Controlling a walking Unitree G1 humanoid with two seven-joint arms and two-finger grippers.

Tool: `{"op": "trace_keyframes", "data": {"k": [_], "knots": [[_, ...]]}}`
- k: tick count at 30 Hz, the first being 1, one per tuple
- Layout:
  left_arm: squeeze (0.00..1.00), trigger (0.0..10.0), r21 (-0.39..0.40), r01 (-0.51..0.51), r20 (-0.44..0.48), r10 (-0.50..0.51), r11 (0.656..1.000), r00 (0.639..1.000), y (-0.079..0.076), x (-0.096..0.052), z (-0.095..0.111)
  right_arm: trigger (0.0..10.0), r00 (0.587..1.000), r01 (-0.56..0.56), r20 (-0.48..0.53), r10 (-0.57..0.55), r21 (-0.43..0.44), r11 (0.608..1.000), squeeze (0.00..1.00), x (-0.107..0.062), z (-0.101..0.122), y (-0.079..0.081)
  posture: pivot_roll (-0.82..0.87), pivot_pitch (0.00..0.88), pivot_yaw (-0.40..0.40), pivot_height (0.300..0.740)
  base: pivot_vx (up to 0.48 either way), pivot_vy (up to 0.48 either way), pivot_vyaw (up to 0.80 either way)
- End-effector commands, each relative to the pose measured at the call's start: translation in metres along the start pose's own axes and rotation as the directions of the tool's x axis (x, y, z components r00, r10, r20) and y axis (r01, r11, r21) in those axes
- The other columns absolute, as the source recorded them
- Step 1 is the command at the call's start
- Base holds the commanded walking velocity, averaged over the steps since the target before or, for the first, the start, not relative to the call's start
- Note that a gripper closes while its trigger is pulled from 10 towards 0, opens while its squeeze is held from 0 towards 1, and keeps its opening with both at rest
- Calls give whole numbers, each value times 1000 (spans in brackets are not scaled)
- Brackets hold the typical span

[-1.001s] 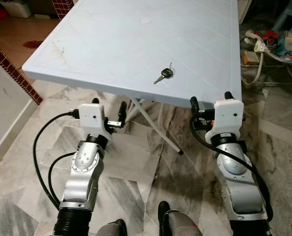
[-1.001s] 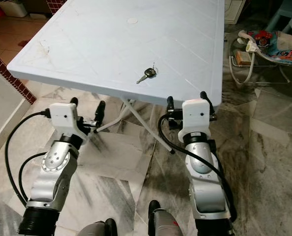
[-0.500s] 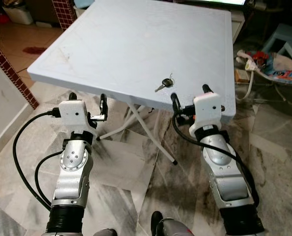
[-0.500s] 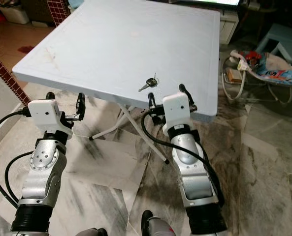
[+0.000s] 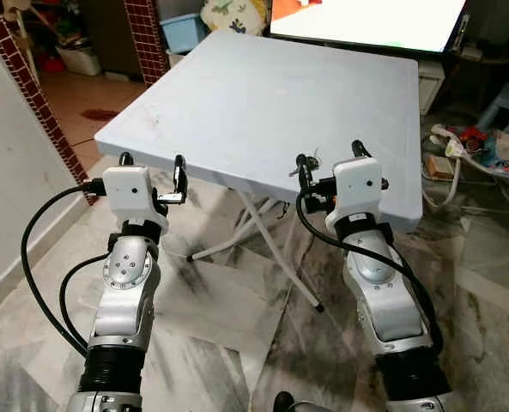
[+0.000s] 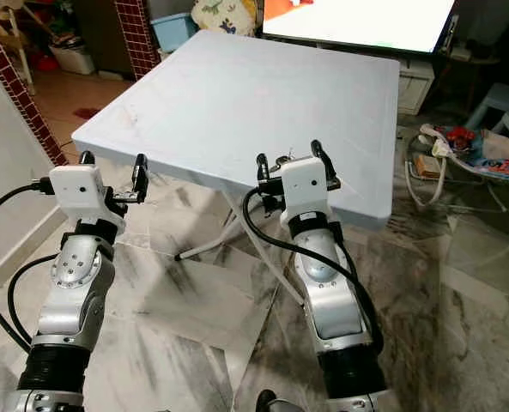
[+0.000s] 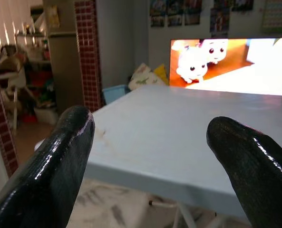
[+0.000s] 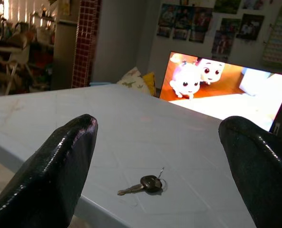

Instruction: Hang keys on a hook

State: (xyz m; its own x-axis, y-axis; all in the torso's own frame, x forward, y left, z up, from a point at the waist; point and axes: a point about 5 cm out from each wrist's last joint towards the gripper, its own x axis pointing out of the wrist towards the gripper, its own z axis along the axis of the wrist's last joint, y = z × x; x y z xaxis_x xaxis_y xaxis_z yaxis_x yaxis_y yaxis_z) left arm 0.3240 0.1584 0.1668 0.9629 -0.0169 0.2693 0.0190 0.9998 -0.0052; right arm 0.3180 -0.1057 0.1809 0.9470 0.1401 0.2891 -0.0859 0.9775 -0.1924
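Observation:
A dark-headed key on a small ring lies flat on the pale blue table, close to its near edge. In the eye views the key peeks out just beyond my right gripper. That gripper is open well above the table, its fingers apart on either side of the key, a short way in front of it. My left gripper is also open and holds nothing, at the table's near left corner, well above the edge.
A lit TV screen stands behind the table. Red brick pillars and a blue bin are at the back left, with a white wall on my left. Floor clutter and cables lie to the right. Folding table legs cross underneath.
The camera has tilted up and the whole scene has shifted. Both arms have risen well above the table's edge, and the right gripper now sits just in front of the key.

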Motion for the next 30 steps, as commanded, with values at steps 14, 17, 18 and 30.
{"op": "trace_keyframes", "data": {"k": [14, 17, 18, 30], "knots": [[0, 10000, -6, 63, -3, -63, 998, 998, -1, 7, 7, 10000, 996, 88, 8, -88, -15, 996, 0, -1, 0, -13, -74, 130, 72, 740, 267, 0, 0], [0, 10000, -11, 70, -7, -70, 997, 998, -3, 6, 6, 10000, 996, 91, 9, -91, -18, 996, 0, -2, 1, -13, -77, 148, 72, 740, 0, 0, 0], [0, 10000, -13, 71, -6, -71, 997, 997, -4, 6, 6, 10000, 996, 94, 10, -94, -22, 995, 0, -2, 1, -13, -75, 152, 69, 740, 0, 0, 0], [0, 10000, -31, 70, -18, -70, 997, 997, -7, -2, 5, 10000, 994, 109, 9, -109, -23, 994, 0, -3, 4, -11, -62, 189, 72, 740, 0, 0, 0]]}}
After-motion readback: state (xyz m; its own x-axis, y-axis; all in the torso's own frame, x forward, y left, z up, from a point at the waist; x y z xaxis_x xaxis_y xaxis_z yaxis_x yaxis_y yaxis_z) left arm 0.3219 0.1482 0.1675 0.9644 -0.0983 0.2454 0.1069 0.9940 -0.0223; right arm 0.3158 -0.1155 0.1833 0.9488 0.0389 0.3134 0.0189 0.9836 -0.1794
